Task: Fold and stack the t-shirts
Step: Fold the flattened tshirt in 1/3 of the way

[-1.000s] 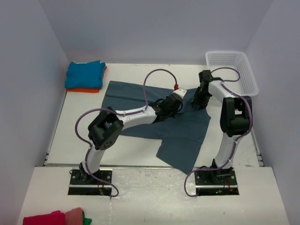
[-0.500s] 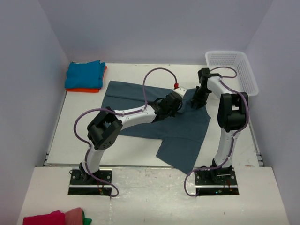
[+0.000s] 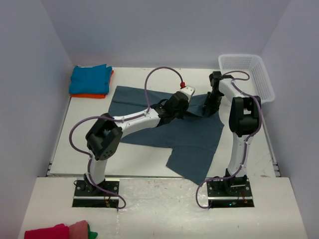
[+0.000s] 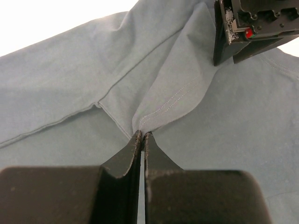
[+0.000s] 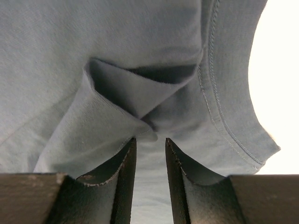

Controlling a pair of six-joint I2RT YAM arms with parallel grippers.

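Looking down from above, found the slate-blue t-shirt (image 3: pixel 194 139) spread open on the white table (image 3: pixel 79 144), just left of the white mesh basket (image 3: pixel 263 82) and reaching from beside its near end down toward the arm bases. Saw the corner of the cloth nearest the basket rumpled and gathered into folds.

Found the left gripper (image 4: pixel 142 136) there, left of the basket, jaws pressed together on a pinched ridge of the slate-blue cloth, with creases and a stitched sleeve hem fanning away from the fingertips.

Found the right gripper (image 5: pixel 149 140) closer to the basket, between the left gripper and the basket's left wall, tilted down onto the same rumpled corner. Noted its jaws standing apart by a narrow gap, with a bunched fold of cloth and a curved double-stitched hem just ahead of the tips. Could not tell whether any cloth sat inside the gap. Saw the two grippers near each other but not touching.

Found the turquoise t-shirt (image 3: pixel 89 78) folded far to the left of the basket, at the opposite back corner of the table, resting on top of the folded orange t-shirt (image 3: pixel 92 95), with only a thin orange edge showing beneath. Saw that stack near the slate-blue shirt's corner farthest from the basket.

Noted a heap of red and pink cloth (image 3: pixel 55 232) off the table, far from the basket, at the near left corner of the overhead view.
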